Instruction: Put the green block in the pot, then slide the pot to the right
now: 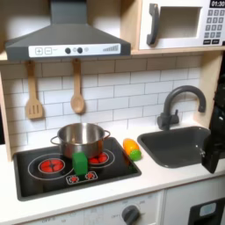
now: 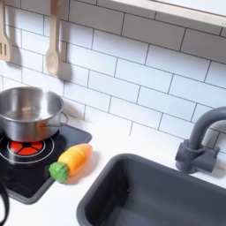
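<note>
In the first exterior view, no brand or label can be read. The marks on the microwave (image 1: 180, 24) keypad are too small to be made out. One pot (image 1: 81, 136) is seen at the back edge of the stove (image 1: 35, 180), upright and empty as far as can be told. One green block (image 1: 80, 163) stands upright in front of the pot, near the stove's front edge, between the two red burners and apart from the pot. One toy vegetable (image 1: 132, 148) lies at the stove's right edge. Two wooden utensils hang on the tiled wall: a spatula (image 1: 33, 92) and a spoon (image 1: 77, 90). One sink (image 1: 176, 149) with one faucet (image 1: 180, 103) is set in the counter. The claw (image 1: 214, 149) is seen as a dark shape at the first exterior view's right edge, over the sink's right end. Whether it is wide or narrow cannot be told.

In the second exterior view, no writing is seen. The pot (image 2: 28, 110) rests at the stove's (image 2: 22, 181) back edge, with one red burner showing in front of it. The toy vegetable (image 2: 71, 161) lies at the stove's right edge, beside the sink (image 2: 106, 190). The faucet (image 2: 199, 141) stands behind the sink, and the spoon (image 2: 52, 44) hangs on the wall.
</note>
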Robot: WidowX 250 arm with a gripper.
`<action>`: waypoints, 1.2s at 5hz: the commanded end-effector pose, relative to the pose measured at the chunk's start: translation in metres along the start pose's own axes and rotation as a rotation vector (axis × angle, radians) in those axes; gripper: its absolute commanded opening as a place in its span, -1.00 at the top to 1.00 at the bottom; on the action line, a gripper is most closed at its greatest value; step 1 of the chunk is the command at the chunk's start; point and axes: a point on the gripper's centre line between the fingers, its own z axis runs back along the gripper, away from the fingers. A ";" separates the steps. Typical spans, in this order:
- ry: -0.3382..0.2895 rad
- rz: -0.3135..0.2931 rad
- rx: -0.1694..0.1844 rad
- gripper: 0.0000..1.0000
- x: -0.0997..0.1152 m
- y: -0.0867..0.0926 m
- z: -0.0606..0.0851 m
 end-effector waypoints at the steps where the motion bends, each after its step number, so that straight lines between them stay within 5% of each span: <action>1: 0.000 0.000 0.000 -1.00 0.000 0.000 0.000; 6: -0.038 0.052 0.056 -1.00 0.085 0.042 -0.015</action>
